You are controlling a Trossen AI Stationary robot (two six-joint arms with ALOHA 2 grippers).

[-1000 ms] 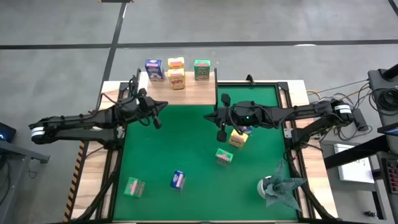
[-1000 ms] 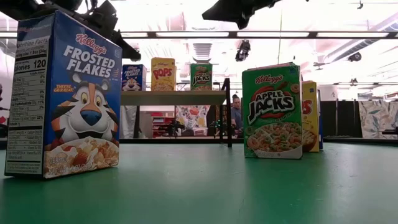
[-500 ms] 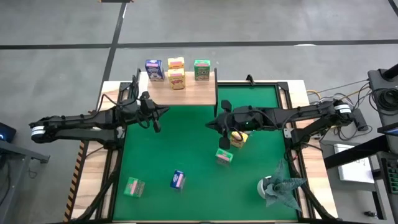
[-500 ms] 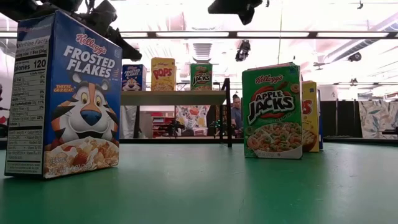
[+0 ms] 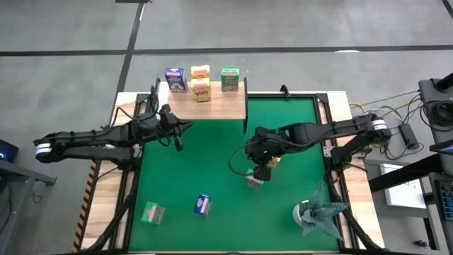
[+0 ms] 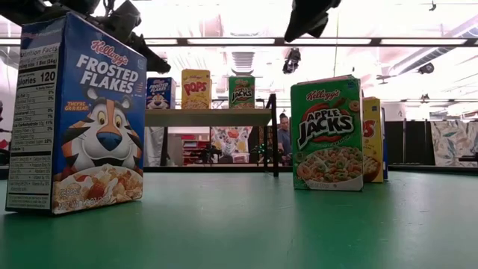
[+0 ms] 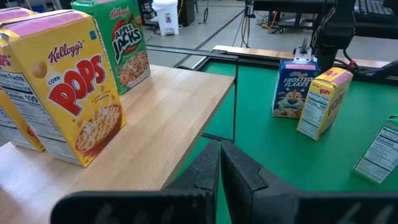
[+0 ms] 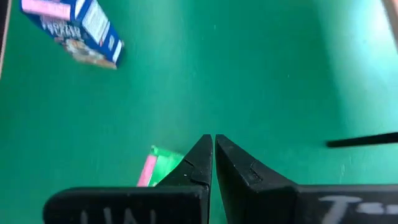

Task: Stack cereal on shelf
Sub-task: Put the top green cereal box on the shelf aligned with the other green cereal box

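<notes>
The wooden shelf (image 5: 212, 105) stands at the far edge. It carries a blue cereal box (image 5: 175, 78), two yellow ones (image 5: 201, 90) and a green one (image 5: 229, 78). More boxes stand on the green mat (image 5: 212, 163): a green one (image 5: 253, 180), a yellow one (image 5: 272, 162), a blue one (image 5: 202, 205) and a green one (image 5: 152, 212). My right gripper (image 5: 259, 170) is shut, tipped downward, high above that first green box (image 8: 158, 167). My left gripper (image 7: 219, 149) is shut and hovers just off the shelf's near edge (image 7: 186, 134).
A grey-green foil-like wad (image 5: 316, 212) sits at the mat's near right corner. In the left wrist view another blue box (image 7: 295, 87) stands beside the yellow one (image 7: 323, 102) under the right arm. A person (image 6: 284, 134) shows far behind the shelf.
My right gripper has swung toward the table's near edge and tipped from nearly level to steeply downward. It now hangs over the green box near the mat's middle and has stayed shut. No box has moved.
</notes>
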